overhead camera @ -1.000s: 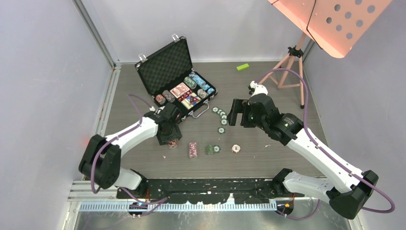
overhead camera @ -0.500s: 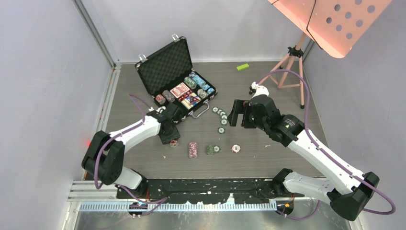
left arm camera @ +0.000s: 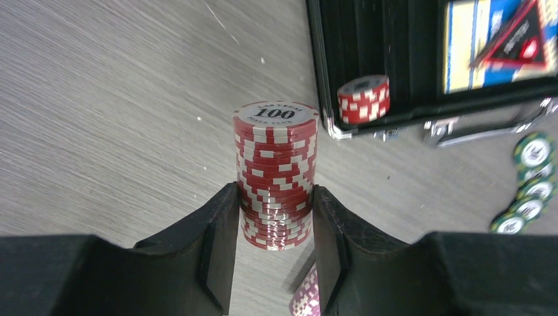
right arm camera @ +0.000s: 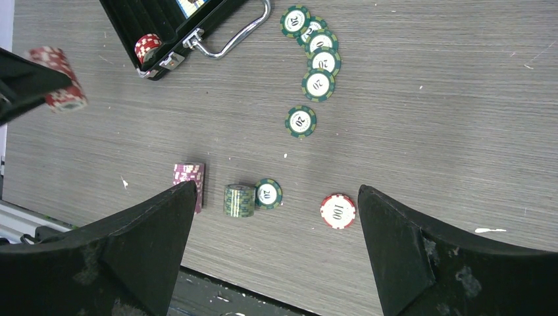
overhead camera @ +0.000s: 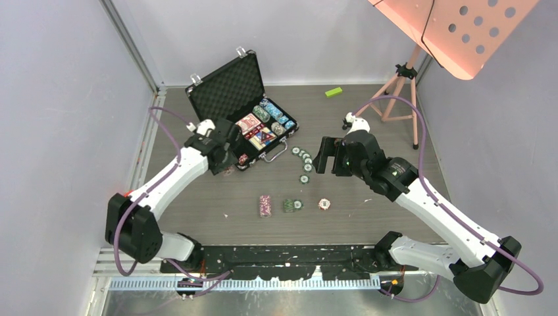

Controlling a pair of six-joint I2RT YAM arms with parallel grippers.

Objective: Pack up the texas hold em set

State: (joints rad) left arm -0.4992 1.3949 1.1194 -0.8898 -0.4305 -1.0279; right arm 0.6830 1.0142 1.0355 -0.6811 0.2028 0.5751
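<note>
The black briefcase (overhead camera: 227,92) lies open at the back left, with chips, cards and a short red stack (left arm camera: 363,99) in its tray. My left gripper (overhead camera: 225,160) is shut on a tall stack of red chips (left arm camera: 276,164), held above the table just in front of the case's near corner; the stack also shows in the right wrist view (right arm camera: 56,79). My right gripper (overhead camera: 322,156) is open and empty, above the loose chips. On the table lie several green 20 chips (right arm camera: 316,59), a purple stack (right arm camera: 189,181), a green stack (right arm camera: 239,200) and one red 100 chip (right arm camera: 338,210).
A small green block (overhead camera: 333,91) lies at the back. A pink tripod stand (overhead camera: 398,92) with a perforated pink panel (overhead camera: 460,33) stands at the back right. The case's silver handle (right arm camera: 243,33) juts toward the loose chips. Walls close in the left, back and right.
My left gripper has lifted the red chip stack off the table and carried it back and left, toward the case's near corner. The right arm has barely moved.
</note>
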